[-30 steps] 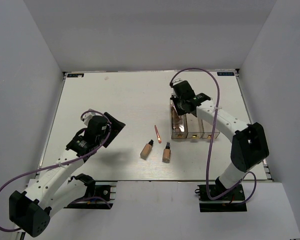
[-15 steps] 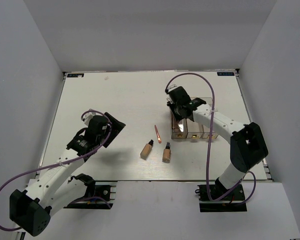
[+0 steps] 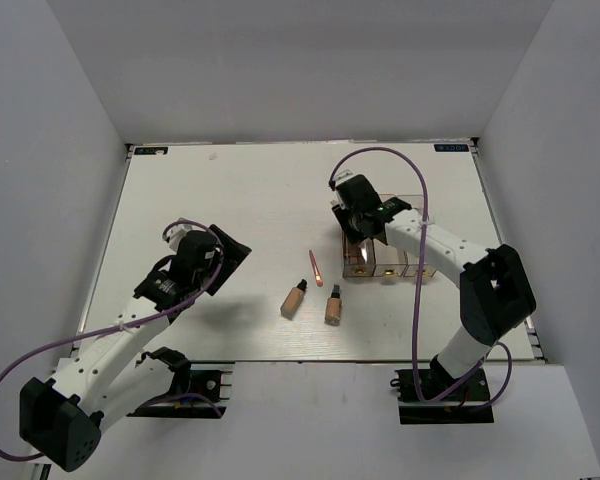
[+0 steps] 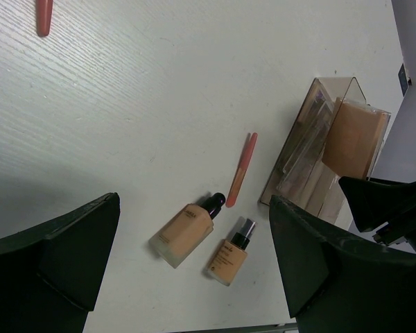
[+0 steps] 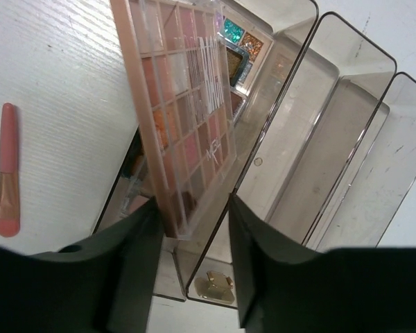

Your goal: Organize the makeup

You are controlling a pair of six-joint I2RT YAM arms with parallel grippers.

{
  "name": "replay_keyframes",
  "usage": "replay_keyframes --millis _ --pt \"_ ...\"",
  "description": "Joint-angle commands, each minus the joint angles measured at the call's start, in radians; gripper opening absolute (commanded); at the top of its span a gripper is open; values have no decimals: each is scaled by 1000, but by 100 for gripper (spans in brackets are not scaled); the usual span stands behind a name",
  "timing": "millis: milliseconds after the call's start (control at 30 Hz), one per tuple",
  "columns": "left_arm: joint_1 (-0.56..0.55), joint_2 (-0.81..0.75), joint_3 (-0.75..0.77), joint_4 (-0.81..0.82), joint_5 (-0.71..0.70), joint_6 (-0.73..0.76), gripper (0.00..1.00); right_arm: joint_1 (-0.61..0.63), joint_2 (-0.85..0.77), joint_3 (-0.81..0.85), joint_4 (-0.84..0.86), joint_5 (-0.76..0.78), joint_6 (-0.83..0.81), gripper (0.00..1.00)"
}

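A pink and brown eyeshadow palette (image 5: 180,125) stands tilted on its edge in the left compartment of the clear box (image 5: 347,104). A second palette (image 5: 239,41) with teal glitter pans lies behind it. My right gripper (image 5: 194,229) is over that compartment (image 3: 358,215). Its jaws stand apart around the palette's near end; the left finger touches it and the right finger is at the divider wall. Two beige bottles (image 3: 294,299) (image 3: 333,306) and the thin pink stick (image 3: 316,268) lie on the table left of the box. My left gripper (image 4: 194,263) is wide open and empty to the left of them.
The box's (image 3: 405,262) middle and right compartments hold no makeup. A small gold piece (image 5: 215,286) shows at the box's near end. A small pink-red thing (image 4: 44,17) lies far off in the left wrist view. The bottles (image 4: 187,231) (image 4: 230,255) lie close together.
My right gripper has hardly moved and is still over the left compartment and the palette. The left arm has not moved.
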Motion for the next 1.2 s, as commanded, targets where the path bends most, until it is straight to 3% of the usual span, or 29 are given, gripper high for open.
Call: replay_keyframes --millis 0,1167 --pt "4 -1 -2 12 2 -2 98 1 -22 -14 23 8 -10 49" --pt "4 290 76 254 172 62 98 -7 64 55 20 -80 75 53"
